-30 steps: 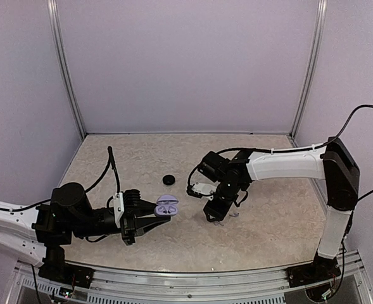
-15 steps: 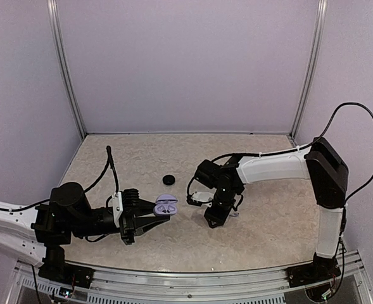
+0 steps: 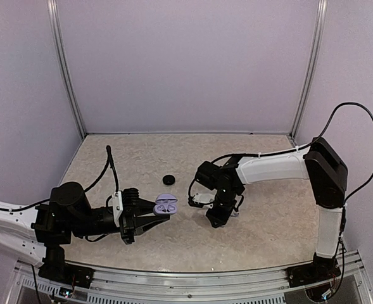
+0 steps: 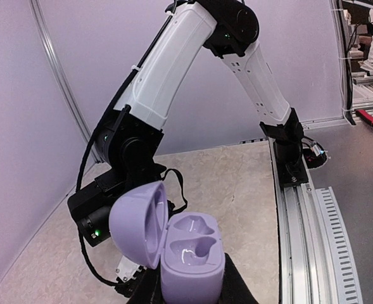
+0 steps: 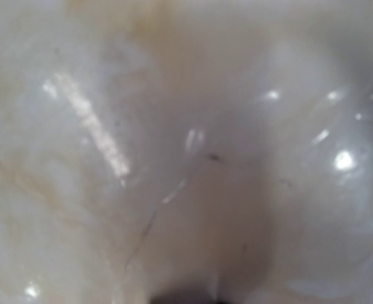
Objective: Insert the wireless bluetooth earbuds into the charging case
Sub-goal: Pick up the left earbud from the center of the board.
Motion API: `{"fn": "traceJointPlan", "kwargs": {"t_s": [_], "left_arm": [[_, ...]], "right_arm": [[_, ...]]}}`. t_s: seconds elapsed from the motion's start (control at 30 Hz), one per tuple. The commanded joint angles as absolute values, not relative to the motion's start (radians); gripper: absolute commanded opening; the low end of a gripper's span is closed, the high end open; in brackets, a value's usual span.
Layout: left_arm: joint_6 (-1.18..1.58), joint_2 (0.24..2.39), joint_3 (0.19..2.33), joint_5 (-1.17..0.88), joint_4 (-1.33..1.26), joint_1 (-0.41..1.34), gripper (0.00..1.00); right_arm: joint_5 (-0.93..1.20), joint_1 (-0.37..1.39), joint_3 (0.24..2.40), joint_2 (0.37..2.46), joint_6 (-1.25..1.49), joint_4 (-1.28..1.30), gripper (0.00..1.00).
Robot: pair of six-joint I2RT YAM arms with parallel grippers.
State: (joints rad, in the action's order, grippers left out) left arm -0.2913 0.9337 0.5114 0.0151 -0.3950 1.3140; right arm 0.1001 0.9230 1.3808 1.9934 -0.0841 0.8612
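Observation:
My left gripper (image 3: pixel 149 217) is shut on the base of the charging case (image 3: pixel 166 204) and holds it above the table. In the left wrist view the lavender case (image 4: pixel 191 253) stands upright between the fingers of the left gripper (image 4: pixel 189 288), with its lid swung open to the left. Both hollows are empty. My right gripper (image 3: pixel 216 221) points straight down at the table right of the case. Its wrist view shows only blurred table surface very close up and a dark sliver at the bottom edge. A tiny pale piece (image 3: pixel 235 213), possibly an earbud, lies just right of it. No earbud shows clearly.
A black round disc (image 3: pixel 168 179) lies on the table beyond the case. The right arm's white link (image 3: pixel 271 168) spans the right half of the table. Lavender walls and metal posts close in the back and sides.
The right arm has drawn in toward the left and its gripper has dropped close to the table. The left arm still holds the open case in nearly the same place.

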Motion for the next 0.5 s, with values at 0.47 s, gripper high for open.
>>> {"fn": "traceJointPlan", "kwargs": {"t_s": [0.47], "left_arm": [[-0.281, 0.928, 0.517, 0.006, -0.434, 1.307, 0.09]], "right_arm": [[0.103, 1.017, 1.245, 1.912, 0.031, 0.927, 0.22]]}}
